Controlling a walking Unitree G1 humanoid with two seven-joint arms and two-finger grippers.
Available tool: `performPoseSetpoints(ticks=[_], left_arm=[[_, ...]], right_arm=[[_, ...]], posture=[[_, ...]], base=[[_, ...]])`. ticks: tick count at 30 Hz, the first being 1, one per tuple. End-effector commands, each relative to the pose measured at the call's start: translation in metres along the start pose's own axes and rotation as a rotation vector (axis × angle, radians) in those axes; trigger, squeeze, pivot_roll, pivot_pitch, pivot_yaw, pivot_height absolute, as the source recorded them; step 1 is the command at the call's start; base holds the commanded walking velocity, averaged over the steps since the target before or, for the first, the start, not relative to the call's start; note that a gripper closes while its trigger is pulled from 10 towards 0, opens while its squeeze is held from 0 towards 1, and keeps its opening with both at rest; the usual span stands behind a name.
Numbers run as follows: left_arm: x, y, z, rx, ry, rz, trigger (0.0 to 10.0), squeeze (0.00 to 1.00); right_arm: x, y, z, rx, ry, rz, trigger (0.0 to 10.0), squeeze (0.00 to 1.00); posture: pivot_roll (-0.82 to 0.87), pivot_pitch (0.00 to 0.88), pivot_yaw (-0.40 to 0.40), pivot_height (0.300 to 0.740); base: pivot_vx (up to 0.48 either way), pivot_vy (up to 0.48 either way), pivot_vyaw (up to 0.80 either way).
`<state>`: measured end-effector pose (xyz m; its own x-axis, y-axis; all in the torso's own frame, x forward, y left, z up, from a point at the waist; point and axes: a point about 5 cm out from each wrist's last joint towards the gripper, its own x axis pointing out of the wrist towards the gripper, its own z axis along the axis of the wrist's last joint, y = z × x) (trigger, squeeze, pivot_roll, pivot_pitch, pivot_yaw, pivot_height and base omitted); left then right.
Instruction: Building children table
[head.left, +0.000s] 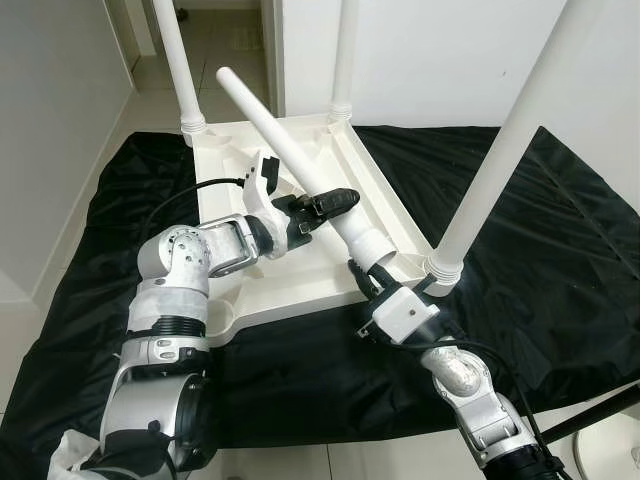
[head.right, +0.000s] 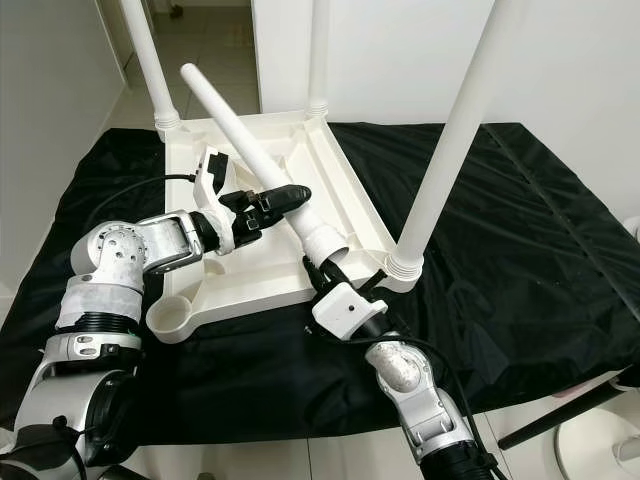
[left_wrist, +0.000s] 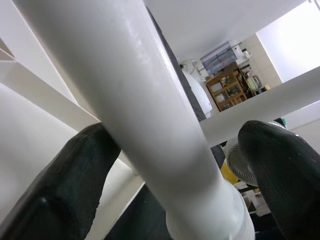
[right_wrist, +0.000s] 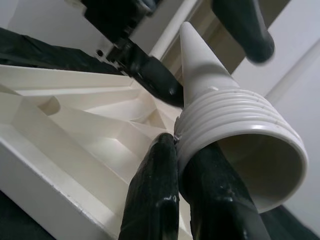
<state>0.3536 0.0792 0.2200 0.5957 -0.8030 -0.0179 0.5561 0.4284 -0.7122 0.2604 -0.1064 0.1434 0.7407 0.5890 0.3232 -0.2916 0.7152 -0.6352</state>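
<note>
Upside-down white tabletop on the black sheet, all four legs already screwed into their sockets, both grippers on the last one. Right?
Not quite. Three legs stand in their sockets; the fourth leg is loose, tilted over the tabletop, held by the right gripper only. The near-left socket is empty, as the right eye view shows.

Three upright legs (head.left: 505, 140) stood at corners of the overturned tabletop (head.left: 290, 270), fencing its far and right sides. The loose leg (head.left: 290, 160) slanted across its middle, held by the right tool. The near-left socket (head.right: 180, 318) lay open, black sheet (head.left: 560, 230) around.
</note>
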Motion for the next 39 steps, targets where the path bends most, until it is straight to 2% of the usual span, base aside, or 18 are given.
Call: performPoseSetpoints(ticks=[1, 7, 9, 15, 21, 23, 24, 36, 37, 39], left_arm=[[0.002, -0.002, 0.003, -0.010, 0.007, -0.002, 10.0, 0.00], [0.003, 0.003, 0.010, -0.042, -0.011, 0.035, 10.0, 0.00], [0.002, 0.005, 0.017, -0.064, -0.029, 0.048, 10.0, 0.00], [-0.001, 0.007, 0.026, -0.099, -0.059, 0.060, 10.0, 0.00], [-0.002, 0.013, 0.038, -0.112, -0.086, 0.103, 10.0, 0.00], [-0.002, 0.013, 0.039, -0.114, -0.089, 0.100, 10.0, 0.00], [-0.001, 0.012, 0.041, -0.118, -0.089, 0.096, 10.0, 0.00], [-0.004, 0.012, 0.051, -0.157, -0.139, 0.080, 10.0, 0.00], [-0.005, 0.012, 0.054, -0.176, -0.166, 0.063, 0.0, 0.00], [-0.006, 0.012, 0.055, -0.185, -0.179, 0.060, 0.0, 0.00]], right_arm=[[0.000, 0.001, 0.006, -0.030, -0.042, -0.008, 10.0, 0.00], [-0.009, 0.006, 0.008, -0.114, -0.063, -0.013, 10.0, 0.00], [-0.018, 0.007, 0.007, -0.160, -0.063, -0.031, 10.0, 0.00], [-0.028, 0.006, 0.005, -0.205, -0.049, -0.062, 10.0, 0.00], [-0.047, 0.001, 0.005, -0.362, -0.083, -0.047, 10.0, 0.00], [-0.048, 0.000, 0.006, -0.378, -0.090, -0.037, 10.0, 0.00], [-0.050, 0.003, 0.006, -0.426, -0.109, 0.005, 10.0, 0.00], [-0.061, 0.008, 0.000, -0.488, -0.131, 0.079, 10.0, 0.00], [-0.062, 0.008, -0.002, -0.506, -0.136, 0.086, 10.0, 0.00], [-0.062, 0.007, -0.003, -0.511, -0.137, 0.087, 10.0, 0.00]], posture=[[-0.05, 0.000, 0.019, 0.740], [-0.05, 0.000, 0.020, 0.740], [-0.05, 0.000, 0.019, 0.740], [-0.06, 0.011, 0.025, 0.740], [-0.07, 0.019, 0.034, 0.740], [-0.07, 0.019, 0.034, 0.740], [-0.07, 0.024, 0.038, 0.740], [-0.06, 0.029, 0.033, 0.740], [-0.06, 0.029, 0.034, 0.740], [-0.06, 0.031, 0.033, 0.740]], base=[[0.000, 0.000, 0.00], [0.000, 0.000, 0.00], [0.000, 0.000, 0.00], [0.000, 0.000, 0.00], [0.000, 0.000, 0.00], [0.000, 0.000, 0.00], [0.000, 0.000, 0.00], [0.000, 0.000, 0.00], [0.000, 0.000, 0.00], [0.000, 0.000, 0.00]])
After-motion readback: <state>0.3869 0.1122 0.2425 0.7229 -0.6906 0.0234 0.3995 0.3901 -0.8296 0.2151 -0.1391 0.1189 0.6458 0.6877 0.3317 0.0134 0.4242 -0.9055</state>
